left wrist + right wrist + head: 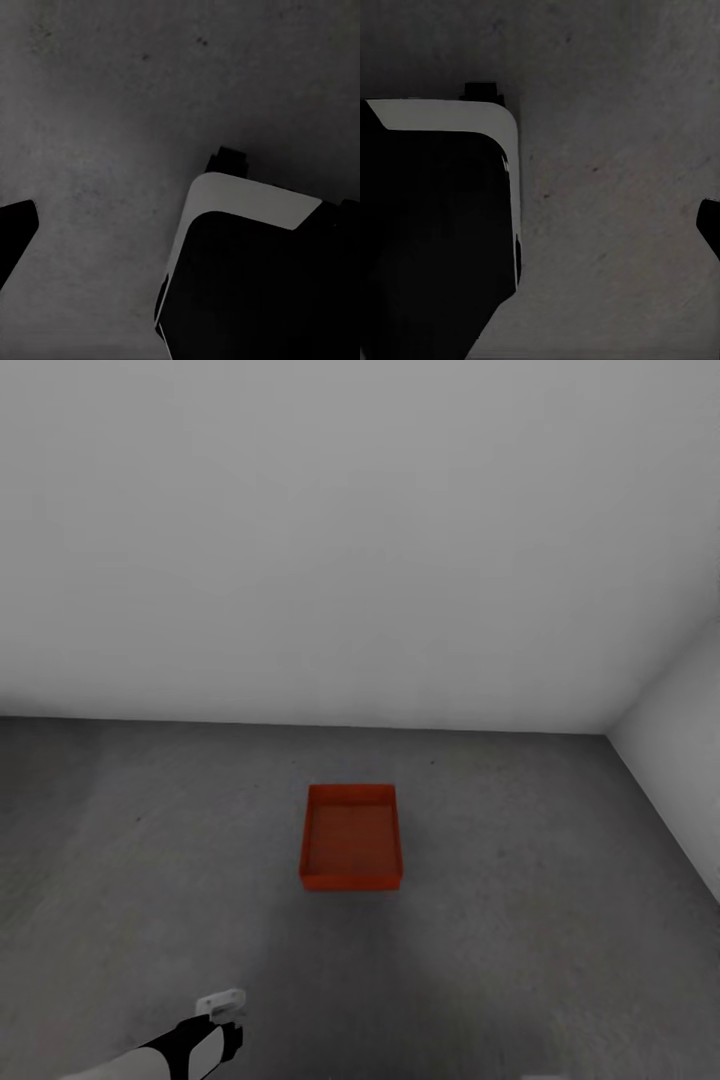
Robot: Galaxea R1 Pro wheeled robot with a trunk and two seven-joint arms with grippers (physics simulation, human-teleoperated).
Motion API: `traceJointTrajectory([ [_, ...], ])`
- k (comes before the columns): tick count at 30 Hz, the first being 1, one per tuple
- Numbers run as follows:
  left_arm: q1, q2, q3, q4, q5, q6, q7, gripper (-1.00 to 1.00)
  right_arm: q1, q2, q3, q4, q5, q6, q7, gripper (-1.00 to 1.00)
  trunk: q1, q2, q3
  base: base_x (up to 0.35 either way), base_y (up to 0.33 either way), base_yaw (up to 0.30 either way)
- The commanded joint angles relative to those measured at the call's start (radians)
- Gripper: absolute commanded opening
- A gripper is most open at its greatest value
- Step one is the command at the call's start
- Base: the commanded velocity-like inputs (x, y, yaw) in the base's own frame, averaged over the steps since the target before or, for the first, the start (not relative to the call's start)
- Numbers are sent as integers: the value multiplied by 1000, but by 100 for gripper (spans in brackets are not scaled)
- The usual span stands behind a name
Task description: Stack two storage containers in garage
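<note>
One orange-red storage container (351,838) sits open side up on the dark concrete garage floor (520,960), a little below the middle of the head view, well apart from the white walls (360,530). You judge it is set there as the base for stacking. Your left arm (190,1048) pokes in at the lower left, low and away from the bin. Both wrist views look down at bare concrete past the robot's dark base; whether either claw is open or closed, you cannot tell.
</note>
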Motion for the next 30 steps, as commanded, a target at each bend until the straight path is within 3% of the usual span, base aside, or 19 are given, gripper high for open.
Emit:
traceJointTrajectory([
  [1,-1,1,5,0,2,2,3,100,0,0,9,2,-9,-1,0,100,0,-2,-1,-137,0,0],
  [15,0,0,5,0,1,1,1,100,11,1,9,2,-8,-2,7,100,0,-2,-1,-20,0,0],
  [21,1,-5,5,0,1,-3,-2,100,53,5,11,2,-6,-5,7,100,0,-2,-1,0,0,15],
  [30,2,-3,5,0,1,-4,-3,100,67,4,10,2,-10,-22,8,100,0,-2,10,0,0,50],
])
